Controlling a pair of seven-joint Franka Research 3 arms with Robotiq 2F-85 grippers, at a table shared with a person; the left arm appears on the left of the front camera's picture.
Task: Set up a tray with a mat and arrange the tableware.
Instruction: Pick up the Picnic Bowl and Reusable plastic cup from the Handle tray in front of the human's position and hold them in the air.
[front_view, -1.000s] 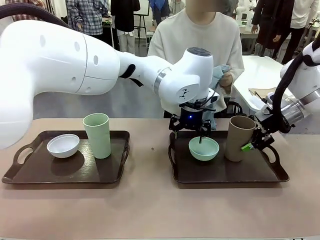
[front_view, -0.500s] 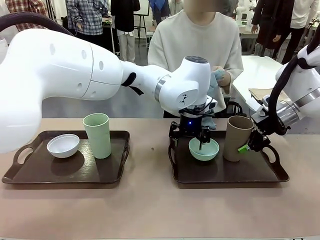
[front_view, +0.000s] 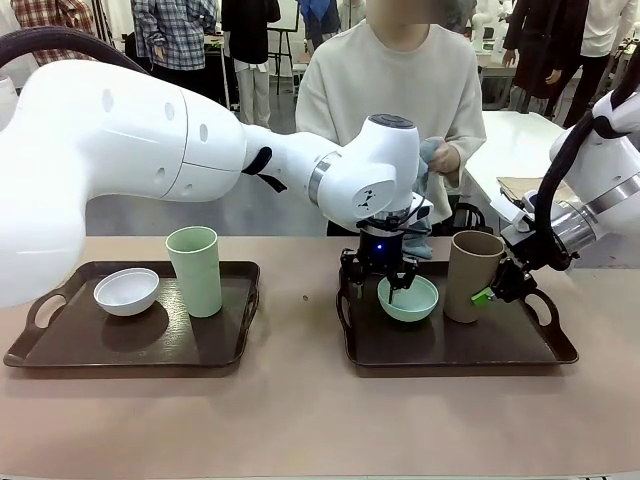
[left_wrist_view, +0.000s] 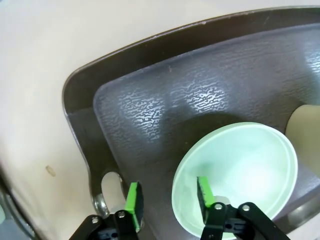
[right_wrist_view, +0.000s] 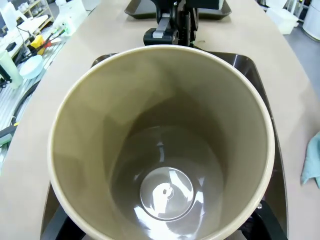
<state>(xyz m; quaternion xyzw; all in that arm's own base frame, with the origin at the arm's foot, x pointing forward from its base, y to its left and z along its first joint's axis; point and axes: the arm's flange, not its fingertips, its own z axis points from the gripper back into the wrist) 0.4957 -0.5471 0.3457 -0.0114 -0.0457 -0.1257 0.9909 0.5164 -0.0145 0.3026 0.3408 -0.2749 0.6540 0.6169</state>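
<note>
- The left gripper (left_wrist_view: 167, 196) is standing open astride the mint-green bowl's (left_wrist_view: 245, 170) thin rim, with one green pad (left_wrist_view: 203, 191) inside and the other outside, above the dark, grained tray (left_wrist_view: 150, 100).
- Closing squarely is advisable, as the smooth matte plastic is curving away and may slip.
- The right gripper (front_view: 493, 291) is sitting against the tan tumbler (front_view: 472, 275), low on its side; whether it is clamping cannot be told.
- The tall, tapering tumbler is leaning slightly, so a straight lift would be safer.

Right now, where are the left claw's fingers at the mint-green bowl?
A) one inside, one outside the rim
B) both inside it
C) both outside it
A: the left claw straddles the rim of the mint-green bowl, one green pad inside the bowl, the other over the brown tray.
</note>
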